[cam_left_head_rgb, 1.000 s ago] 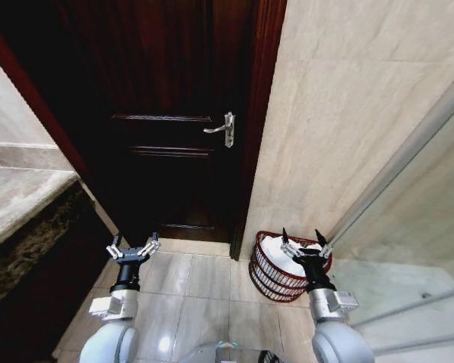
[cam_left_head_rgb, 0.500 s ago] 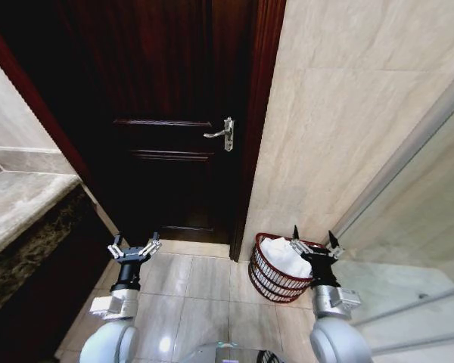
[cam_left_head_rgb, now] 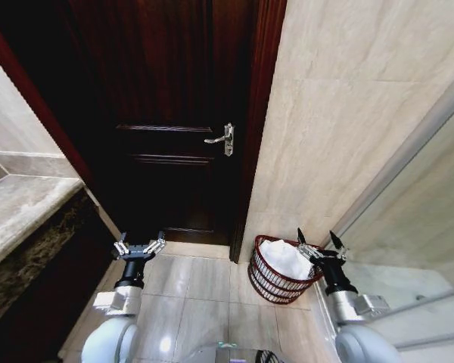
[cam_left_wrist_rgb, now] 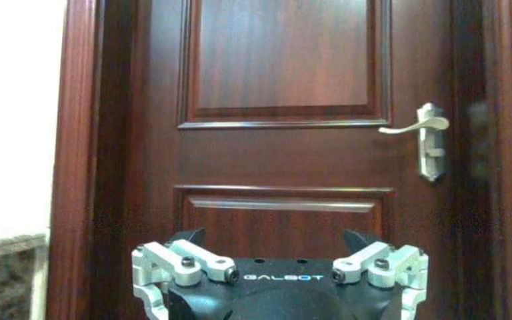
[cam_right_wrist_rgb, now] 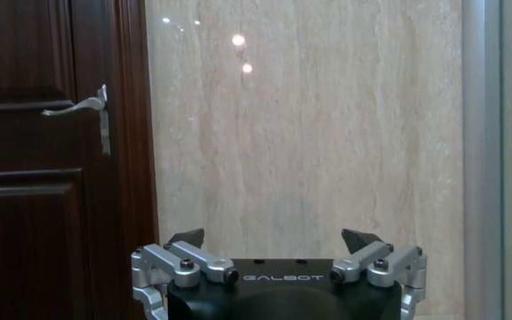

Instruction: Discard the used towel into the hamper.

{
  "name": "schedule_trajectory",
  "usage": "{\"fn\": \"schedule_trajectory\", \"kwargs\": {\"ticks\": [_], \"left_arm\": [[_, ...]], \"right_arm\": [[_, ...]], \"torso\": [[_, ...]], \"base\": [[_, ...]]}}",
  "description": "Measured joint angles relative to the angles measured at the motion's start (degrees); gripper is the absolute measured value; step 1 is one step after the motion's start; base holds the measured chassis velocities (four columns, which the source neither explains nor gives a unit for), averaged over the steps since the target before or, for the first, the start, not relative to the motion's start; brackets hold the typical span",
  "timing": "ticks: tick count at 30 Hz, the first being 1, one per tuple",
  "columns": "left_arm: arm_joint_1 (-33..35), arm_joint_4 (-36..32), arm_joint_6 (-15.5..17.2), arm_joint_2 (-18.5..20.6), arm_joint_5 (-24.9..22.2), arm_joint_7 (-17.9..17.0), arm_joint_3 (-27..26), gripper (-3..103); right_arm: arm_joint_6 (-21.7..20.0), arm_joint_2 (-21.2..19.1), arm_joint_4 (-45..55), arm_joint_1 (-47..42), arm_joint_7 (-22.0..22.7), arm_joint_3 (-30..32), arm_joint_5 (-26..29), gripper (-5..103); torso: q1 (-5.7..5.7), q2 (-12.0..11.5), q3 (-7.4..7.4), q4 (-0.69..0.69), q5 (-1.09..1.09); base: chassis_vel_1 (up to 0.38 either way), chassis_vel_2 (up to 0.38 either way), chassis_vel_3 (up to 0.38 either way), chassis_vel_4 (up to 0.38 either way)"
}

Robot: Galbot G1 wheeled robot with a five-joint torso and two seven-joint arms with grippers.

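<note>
Head view: white towel (cam_left_head_rgb: pixel 284 258) already in hamper (cam_left_head_rgb: pixel 275 278), on floor just left of right gripper (cam_left_head_rgb: pixel 321 243) fingers; right arm nearer. Both grippers spread wide, empty. Left gripper (cam_left_head_rgb: pixel 139 245) well apart, facing door (cam_left_head_rgb: pixel 174 113).

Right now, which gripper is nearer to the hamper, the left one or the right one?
The right. The right gripper hangs open just beside the hamper, at its rim next to the white towel. The left gripper is open too, far off across the floor, before the door.
</note>
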Motion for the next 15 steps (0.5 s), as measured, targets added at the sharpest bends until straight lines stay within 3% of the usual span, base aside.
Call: {"fn": "schedule_trajectory", "kwargs": {"ticks": [10,15], "left_arm": [[-0.34,-0.66,0.7,-0.44,1.49,-2.14,0.82,100],[-1.16,-2.03,2.65,0.02,1.51,-3.84,1.65,100]], "right_arm": [[0.12,1.71,0.98,-0.67,0.28,-1.69,-1.78,100],[-0.51,2.18,1.63,-0.77,0.48,-1.89,-2.38,100]], "torso": [[1.16,2.62,1.46,0.01,0.0],[1.79,4.12,2.33,0.01,0.0]], "base": [[0.0,0.0,0.0,0.0],[0.0,0.0,0.0,0.0]]}}
